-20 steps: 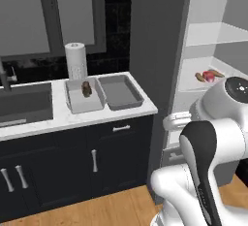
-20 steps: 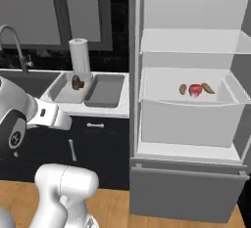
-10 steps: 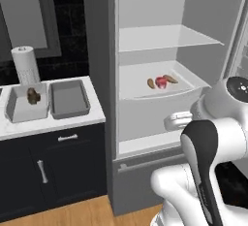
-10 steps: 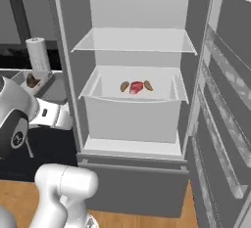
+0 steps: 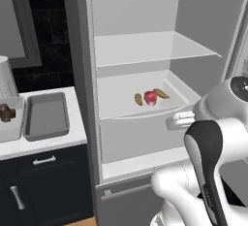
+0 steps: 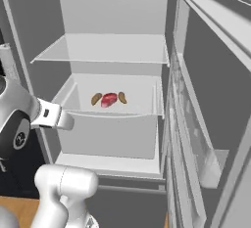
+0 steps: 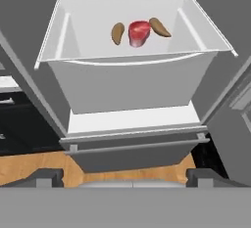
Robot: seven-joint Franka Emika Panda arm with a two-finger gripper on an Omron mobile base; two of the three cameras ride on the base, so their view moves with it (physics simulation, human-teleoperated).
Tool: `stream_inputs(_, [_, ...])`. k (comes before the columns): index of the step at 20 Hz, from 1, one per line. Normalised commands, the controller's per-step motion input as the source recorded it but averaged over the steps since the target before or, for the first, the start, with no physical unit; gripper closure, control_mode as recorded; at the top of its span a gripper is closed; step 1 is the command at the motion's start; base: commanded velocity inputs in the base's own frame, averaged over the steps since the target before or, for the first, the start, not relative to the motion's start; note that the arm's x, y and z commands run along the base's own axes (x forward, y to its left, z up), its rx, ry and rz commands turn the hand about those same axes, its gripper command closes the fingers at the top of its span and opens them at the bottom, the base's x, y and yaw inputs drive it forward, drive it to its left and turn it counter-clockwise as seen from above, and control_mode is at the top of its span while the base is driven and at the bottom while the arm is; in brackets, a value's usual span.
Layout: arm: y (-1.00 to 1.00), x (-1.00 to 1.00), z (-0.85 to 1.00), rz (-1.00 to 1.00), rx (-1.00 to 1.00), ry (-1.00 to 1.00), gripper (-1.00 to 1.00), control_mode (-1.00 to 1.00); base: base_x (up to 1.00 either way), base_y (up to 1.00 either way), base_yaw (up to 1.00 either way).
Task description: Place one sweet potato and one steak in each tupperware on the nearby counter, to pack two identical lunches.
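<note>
- Right now you face the open fridge (image 5: 82,99): on its shelf above the drawer (image 7: 127,82) lie two sweet potatoes and one steak in a short row. The left sweet potato (image 7: 117,33) sits just beside the red steak (image 7: 138,32), with the right sweet potato (image 7: 160,27) touching or nearly touching it on the far side.
- Your tool (image 7: 125,175) hangs low in front of the drawer, well apart from the food; its tips look spread and it holds nothing.
- Judge the tubers as stiff and light: pinch one across its thick middle, not the tapered ends. The steak is likely soft and slick, so close gently across its width.
- To the left, the tabletop (image 5: 43,145) carries the darker tupperware (image 5: 46,116), bare, and the lighter tupperware (image 5: 10,128) with the brown steak (image 5: 6,112) already in it.
- Compared with half a second ago, the base has driven closer: the fridge looms larger and the trays have slid toward the left edge.
</note>
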Motion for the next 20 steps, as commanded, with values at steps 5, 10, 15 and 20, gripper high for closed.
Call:
stream_inputs(5, [-0.08,0.36,-0.26,0.0,0.0,-0.01,-1.0,-1.0,0.4,0.0,0.0])
stream_inputs(10, [-0.21,0.51,-0.63,0.0,0.0,-0.12,-1.0,-1.0,0.0,0.0,0.0])
stream_inputs(15, [-0.17,0.61,-0.64,0.0,0.0,-0.17,-1.0,-1.0,0.0,0.0,0.0])
stream_inputs(20, [-0.24,0.88,-0.7,0.0,0.0,-0.08,-1.0,-1.0,0.0,0.0,0.0])
